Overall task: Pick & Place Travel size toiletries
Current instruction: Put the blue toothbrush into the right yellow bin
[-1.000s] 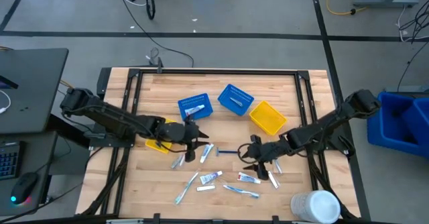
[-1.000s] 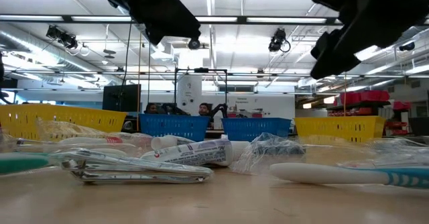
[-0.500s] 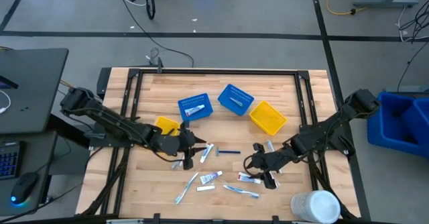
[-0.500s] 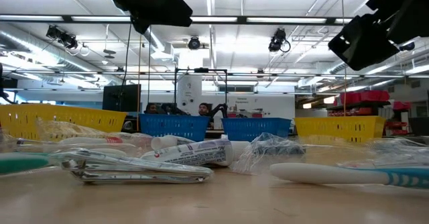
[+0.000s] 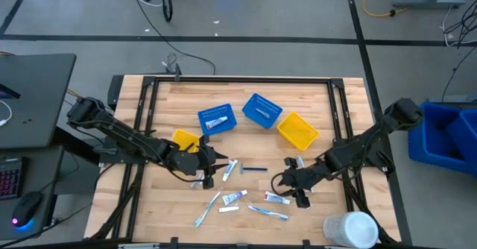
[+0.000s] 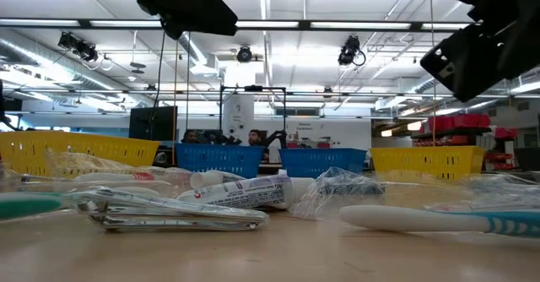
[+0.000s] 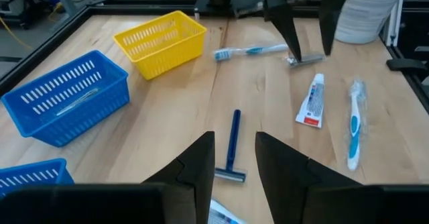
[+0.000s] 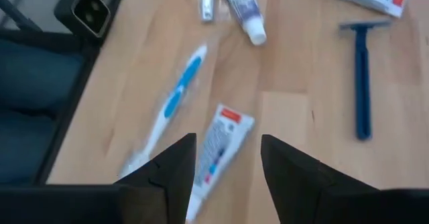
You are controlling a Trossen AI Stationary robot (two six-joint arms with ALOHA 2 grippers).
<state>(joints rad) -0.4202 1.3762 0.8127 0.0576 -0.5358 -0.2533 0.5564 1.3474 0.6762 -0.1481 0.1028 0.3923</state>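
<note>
The left gripper [image 5: 208, 176] is being positioned in the lower centre-left of the high view, just beside the toiletries scattered on the table [image 5: 179, 107]. In the left wrist view its fingers [image 7: 201, 162] are being shown parted with nothing between them; the dark blue razor [image 7: 231, 147] is lying on the wood beyond the gap.

The right gripper [image 5: 292, 190] is being positioned in the lower centre-right of the high view, over a white tube [image 5: 276, 197]. In the right wrist view its fingers [image 8: 177, 163] are being shown apart and empty, with the white tube [image 8: 218, 147] lying on the wood in line with the gap and a toothbrush [image 8: 171, 110] just beside it.

The remaining toiletries are being left spread along the lower centre of the high view. One tube [image 5: 217, 121] is lying inside the left blue basket [image 5: 216, 119]. A second blue basket [image 5: 261, 111] and a yellow basket [image 5: 298, 131] are standing to its right. Another yellow basket [image 5: 184, 140] is partly hidden by the left arm.
</note>
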